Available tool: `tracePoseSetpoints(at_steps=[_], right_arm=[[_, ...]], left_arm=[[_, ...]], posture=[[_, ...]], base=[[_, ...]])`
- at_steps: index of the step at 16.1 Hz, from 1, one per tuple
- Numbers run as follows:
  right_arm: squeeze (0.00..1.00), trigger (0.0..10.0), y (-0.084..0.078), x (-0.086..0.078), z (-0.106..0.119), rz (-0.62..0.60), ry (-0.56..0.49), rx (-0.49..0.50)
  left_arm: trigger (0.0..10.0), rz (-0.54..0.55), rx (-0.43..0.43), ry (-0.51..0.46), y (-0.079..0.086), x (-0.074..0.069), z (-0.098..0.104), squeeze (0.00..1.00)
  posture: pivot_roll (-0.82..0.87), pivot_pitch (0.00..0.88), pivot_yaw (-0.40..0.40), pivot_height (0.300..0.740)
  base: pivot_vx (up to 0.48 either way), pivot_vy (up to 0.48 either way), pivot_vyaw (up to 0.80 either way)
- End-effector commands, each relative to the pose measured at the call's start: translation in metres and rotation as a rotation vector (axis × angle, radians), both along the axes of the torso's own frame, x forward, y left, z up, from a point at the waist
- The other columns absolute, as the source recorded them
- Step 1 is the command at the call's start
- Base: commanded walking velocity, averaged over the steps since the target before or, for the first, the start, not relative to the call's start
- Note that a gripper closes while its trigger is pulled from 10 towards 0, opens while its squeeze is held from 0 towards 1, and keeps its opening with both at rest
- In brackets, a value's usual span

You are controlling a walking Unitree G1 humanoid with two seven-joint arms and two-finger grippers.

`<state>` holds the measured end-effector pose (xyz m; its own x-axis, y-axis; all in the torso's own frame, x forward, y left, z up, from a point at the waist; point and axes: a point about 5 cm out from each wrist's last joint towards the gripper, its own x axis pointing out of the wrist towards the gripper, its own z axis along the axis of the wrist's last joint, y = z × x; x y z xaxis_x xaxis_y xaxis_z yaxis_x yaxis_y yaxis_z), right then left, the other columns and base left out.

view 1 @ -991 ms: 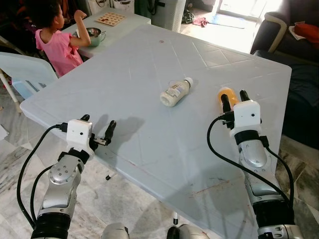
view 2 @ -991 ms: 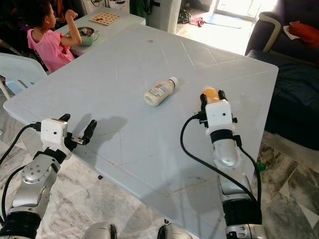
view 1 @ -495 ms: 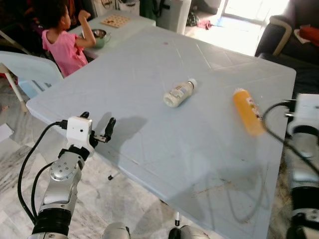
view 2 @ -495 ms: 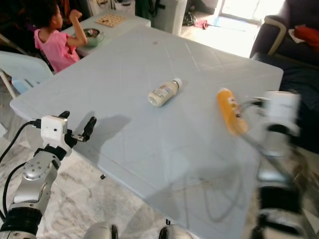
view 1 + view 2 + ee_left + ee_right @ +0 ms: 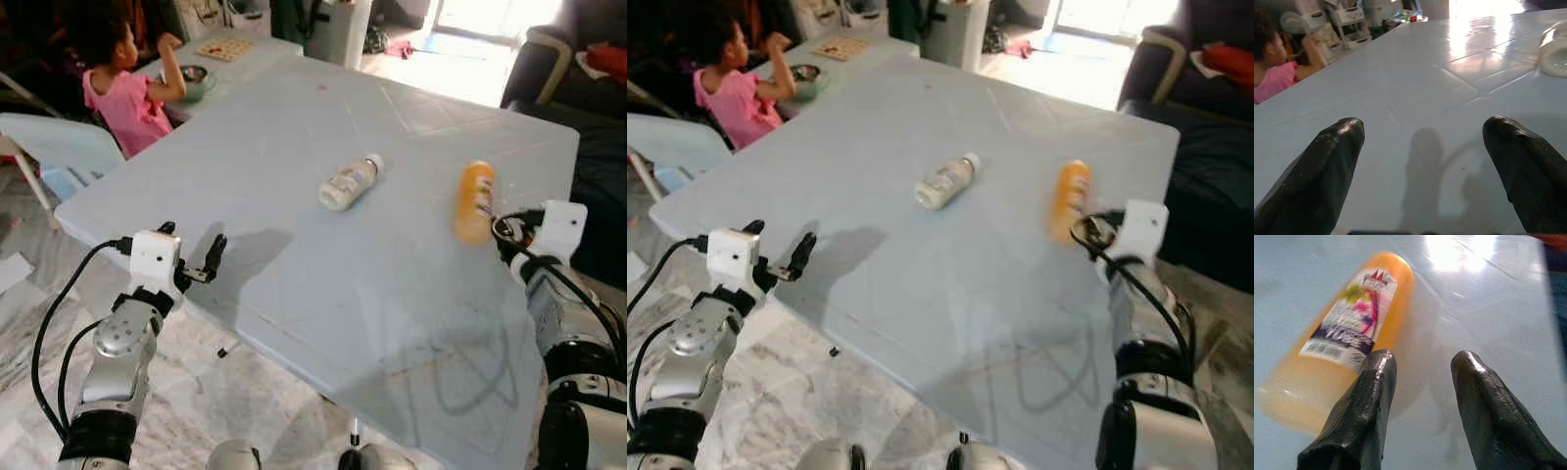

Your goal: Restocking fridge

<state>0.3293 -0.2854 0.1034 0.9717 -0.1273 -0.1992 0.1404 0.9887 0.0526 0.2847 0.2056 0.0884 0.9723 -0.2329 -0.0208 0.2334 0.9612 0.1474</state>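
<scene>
Right gripper [image 5: 1422, 377] is hovering low over the table [image 5: 294, 245], fingers spread, gripping nothing. Orange bottle [image 5: 1347, 338] is lying on its side just beside one finger [image 5: 1359, 416], outside the gap. Left gripper [image 5: 1425, 156] is hanging open at the table's near edge, empty. White bottle [image 5: 349, 182] is lying well ahead of both. A person [image 5: 122, 83] is sitting at the far corner.

Orange juice bottle [image 5: 1347, 333], lying on its side on pale table [image 5: 1488, 308]; right gripper [image 5: 1420, 382], fingers apart, one finger against the bottle.
</scene>
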Motion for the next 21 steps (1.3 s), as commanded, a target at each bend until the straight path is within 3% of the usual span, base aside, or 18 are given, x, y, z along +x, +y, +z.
tracePoseSetpoints(at_steps=[1, 3, 5, 7, 12, 14, 21], right_arm=[[0.0, 10.0, 0.007, 0.004, 0.008, 0.053, -0.051, 0.025], [0.0, 10.0, 0.024, 0.003, 0.007, 0.201, -0.075, 0.071], [0.0, 10.0, 0.028, -0.005, -0.003, 0.237, -0.054, 0.061], [0.0, 10.0, 0.028, -0.009, -0.008, 0.22, -0.065, 0.021], [0.0, 10.0, 0.054, -0.026, -0.008, 0.12, -0.178, -0.049], [0.0, 10.0, 0.053, -0.027, -0.007, 0.091, -0.187, -0.072], [0.0, 10.0, 0.035, -0.029, 0.003, -0.045, -0.204, -0.128]], left_arm=[[10.0, 0.016, 0.019, -0.014, 0.007, 0.0, 0.004, 0.0], [10.0, 0.019, 0.014, -0.015, 0.006, -0.002, 0.003, 0.0], [10.0, 0.014, 0.008, -0.009, 0.002, -0.002, 0.001, 0.0], [10.0, 0.021, 0.006, 0.013, 0.002, -0.003, -0.002, 0.0], [10.0, 0.075, -0.016, 0.074, 0.007, -0.01, -0.015, 0.0], [10.0, 0.066, -0.02, 0.069, 0.006, -0.009, -0.014, 0.0], [10.0, 0.064, -0.023, 0.058, 0.005, -0.004, -0.011, 0.0]], posture=[[0.1, 0.021, 0.008, 0.74], [0.09, 0.023, 0.004, 0.74], [0.08, 0.027, 0.004, 0.74], [0.08, 0.03, 0.006, 0.74], [0.07, 0.026, 0.004, 0.74], [0.07, 0.023, 0.001, 0.74], [0.05, 0.011, 0.0, 0.74]], base=[[0.0, 0.0, 0.0], [0.0, 0.0, 0.0], [0.0, 0.0, 0.0], [0.0, 0.0, 0.0], [0.0, 0.0, 0.0], [0.0, 0.24, 0.0], [0.0, 0.461, -0.76]])
